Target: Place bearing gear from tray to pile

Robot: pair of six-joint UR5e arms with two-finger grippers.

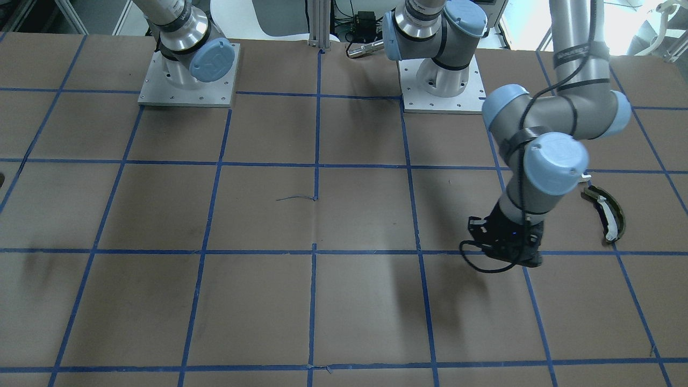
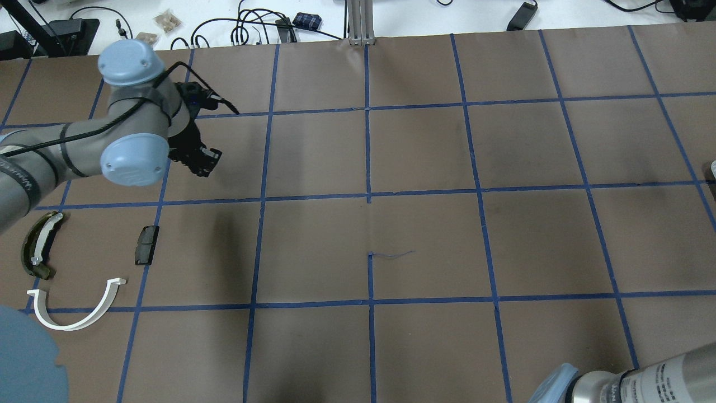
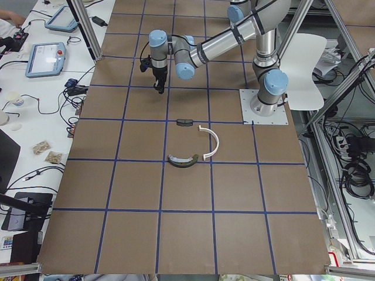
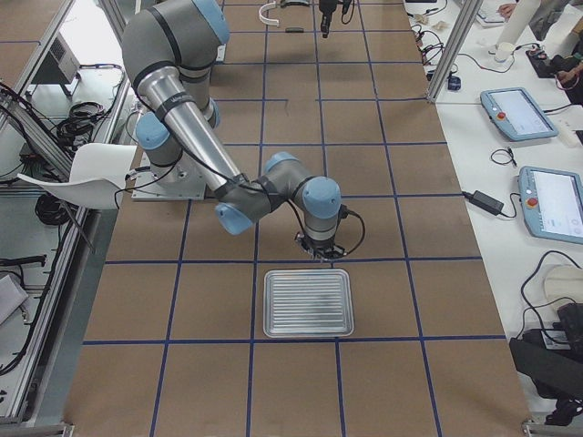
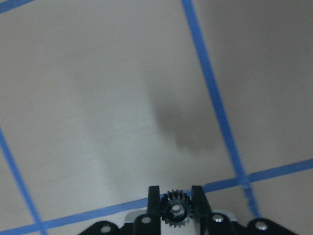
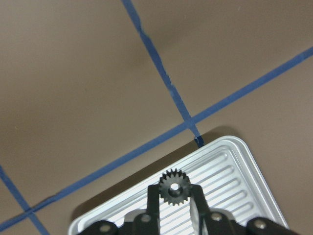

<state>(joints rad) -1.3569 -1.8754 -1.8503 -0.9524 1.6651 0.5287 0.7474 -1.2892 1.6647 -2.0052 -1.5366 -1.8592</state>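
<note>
My left gripper (image 5: pixel 175 197) is shut on a small black bearing gear (image 5: pixel 175 210) and holds it above the brown table; it also shows in the overhead view (image 2: pixel 197 159). The pile lies nearer the robot on its left: an olive-green shoe (image 2: pixel 38 243), a dark block (image 2: pixel 146 244) and a white half-ring (image 2: pixel 78 313). My right gripper (image 6: pixel 174 190) is shut on a second black gear (image 6: pixel 174 187) over the far edge of the ribbed metal tray (image 6: pixel 244 191). The tray also shows in the exterior right view (image 4: pixel 307 302).
The table is brown paper with a blue tape grid (image 2: pixel 368 196). The two arm bases (image 1: pixel 188 80) stand at the robot's side of the table. Cables and small devices (image 2: pixel 268 28) lie beyond the far edge.
</note>
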